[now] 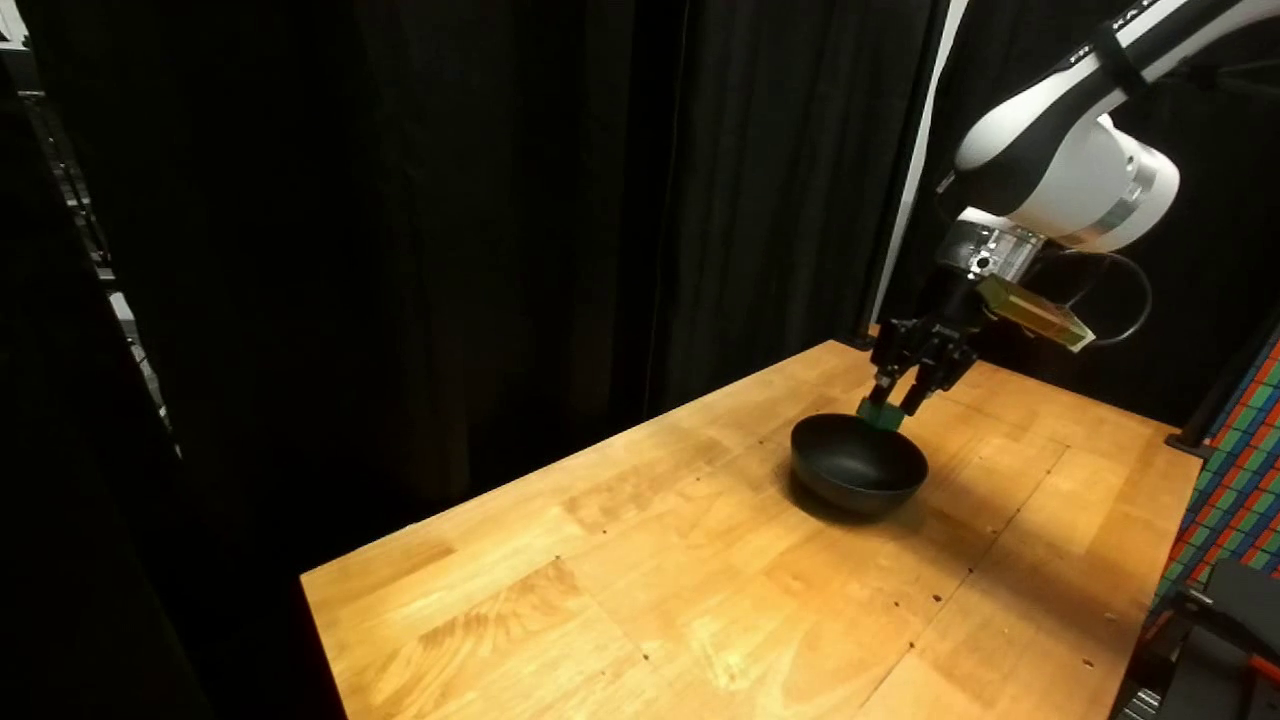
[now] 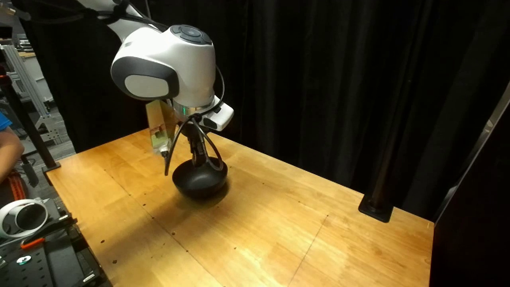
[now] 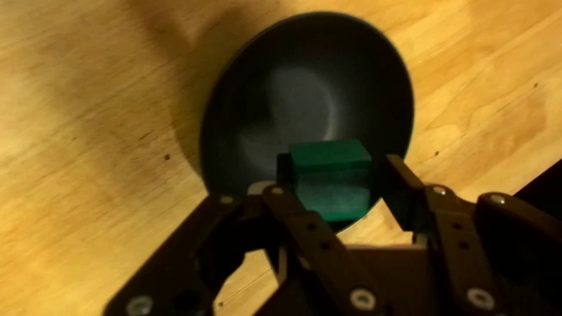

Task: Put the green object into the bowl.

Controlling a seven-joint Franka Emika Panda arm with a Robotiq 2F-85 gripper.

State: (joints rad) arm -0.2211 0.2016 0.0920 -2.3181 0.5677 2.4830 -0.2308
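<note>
Nearest the lens, along the lower part of the wrist view, the gripper [image 3: 338,173] is shown with its fingers [image 3: 404,197] pointed toward the bowl [image 3: 303,48]. From the left there, the wooden table [image 3: 66,145] is seen first, crossed by soft shadow; beside it, the dark inside of the bowl is looked down into, and over its lower rim the green block [image 3: 332,180] is placed between the two fingertips. Its left side is met, or nearly met, by one finger, while at its right a narrow dark strip is seen before the other finger, so it cannot be told whether the block is pinched by the jaws or left with a little slack. In an exterior view, the left is filled by a black curtain [image 1: 400,250]; next, the bowl is seen upright on the table, with the green block at its far right rim, at the fingertips; whether the rim is touched cannot be told. Farther right, a yellowish box [image 1: 1040,315] is fixed by the wrist of the white robot arm [image 1: 1075,190], and a checkered surface [image 1: 1240,460] is cut off by the view's edge. In an exterior view, a person's bare arm [image 2: 8,151] is partly shown at the left, with a white ring [image 2: 14,207] and a black board [image 2: 32,269] below it; next, a dark post [image 2: 30,127] is stood at the table's edge, the gripper is held over the bowl, and at the right another post [image 2: 376,207] is fixed to the table.
</note>
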